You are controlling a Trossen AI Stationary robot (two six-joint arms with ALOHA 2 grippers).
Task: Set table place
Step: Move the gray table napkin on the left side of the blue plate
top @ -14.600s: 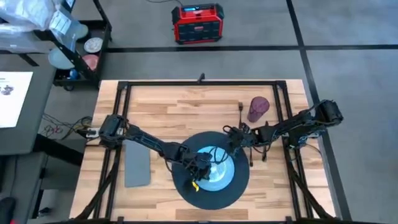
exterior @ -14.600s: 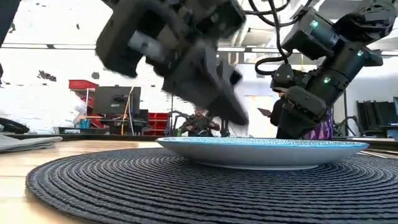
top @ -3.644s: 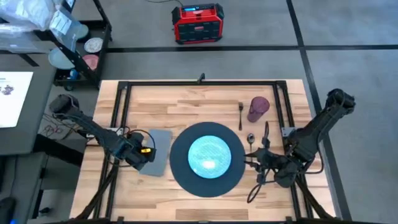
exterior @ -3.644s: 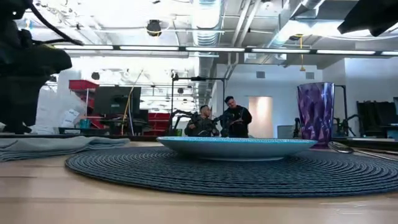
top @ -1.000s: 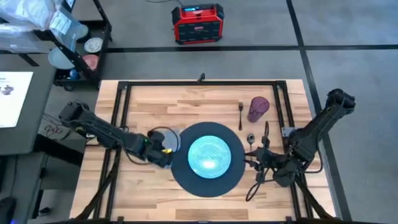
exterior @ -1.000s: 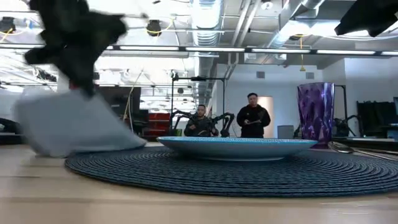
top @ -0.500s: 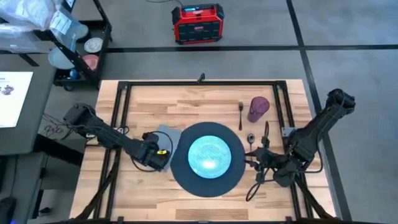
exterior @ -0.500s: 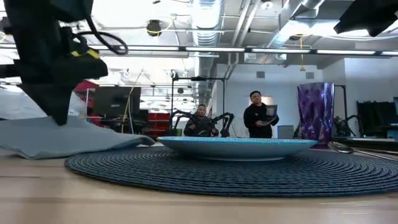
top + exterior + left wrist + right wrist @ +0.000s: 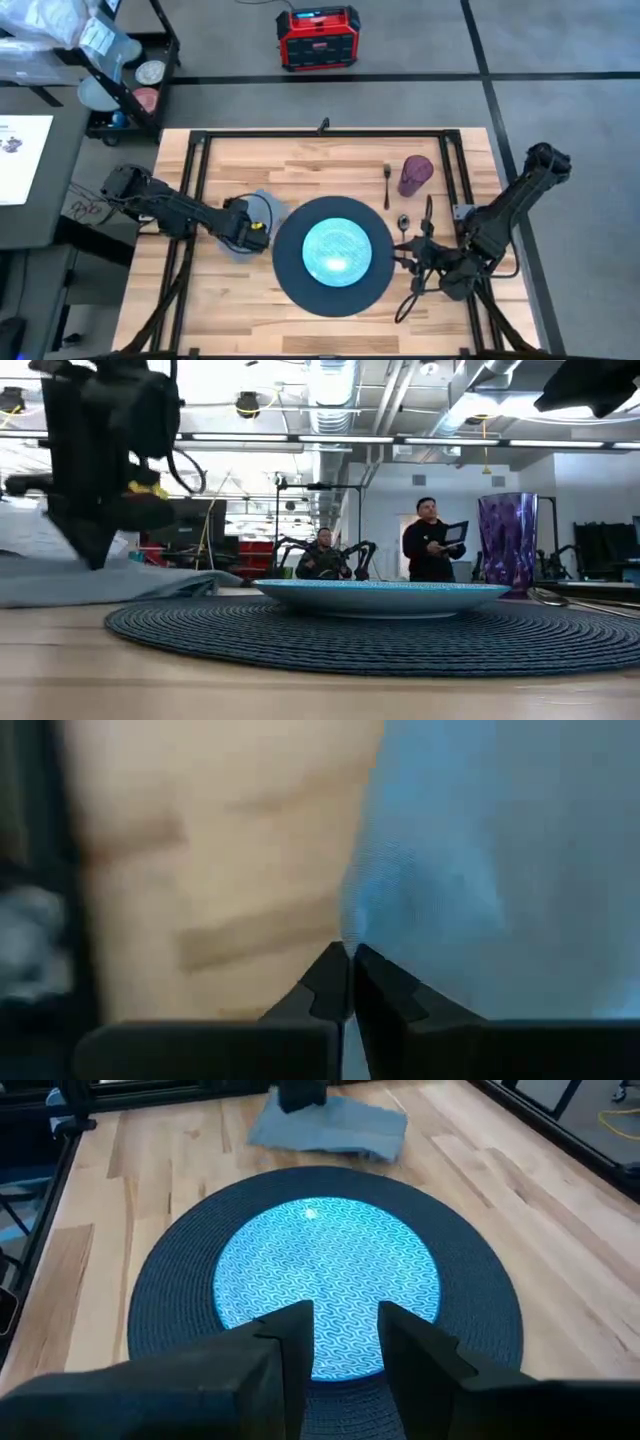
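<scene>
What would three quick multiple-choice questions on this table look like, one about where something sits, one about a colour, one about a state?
1. Where does the purple cup stand?
A. On the plate
B. On the table beyond the mat's right side, by the fork
C. On the napkin

2. What colour is the plate?
A. Teal
B. Red
C. White

3. How are the left gripper's jaws?
A. Wide open above the plate
B. Shut on the napkin
C. Shut on the spoon

Answers: 1 B, the high view shows it next to the fork. 2 A, it shows teal on the dark mat. 3 B, the left wrist view shows them pinching the napkin.
</scene>
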